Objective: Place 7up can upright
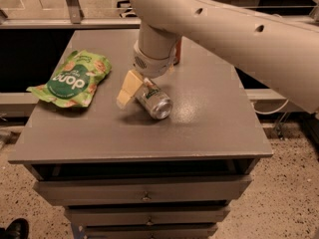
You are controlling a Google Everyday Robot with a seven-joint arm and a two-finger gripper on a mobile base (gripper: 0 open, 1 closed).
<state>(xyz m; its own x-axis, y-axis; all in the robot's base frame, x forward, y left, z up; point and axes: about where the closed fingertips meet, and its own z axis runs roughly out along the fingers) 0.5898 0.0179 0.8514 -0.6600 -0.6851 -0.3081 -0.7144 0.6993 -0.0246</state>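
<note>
One 7up can [155, 102] on its side, claw [138, 92] against it

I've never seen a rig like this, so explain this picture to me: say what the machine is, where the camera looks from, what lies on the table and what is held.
The big pale tube is a robot arm. Its gripper sits at the arm's end, low over the middle of the table. The one camera looks down on the grey table from above. A green snack bag lies at the left. A silver soda can lies on its side right at the gripper, shiny end toward the camera. Whether the gripper holds it cannot be told.
</note>
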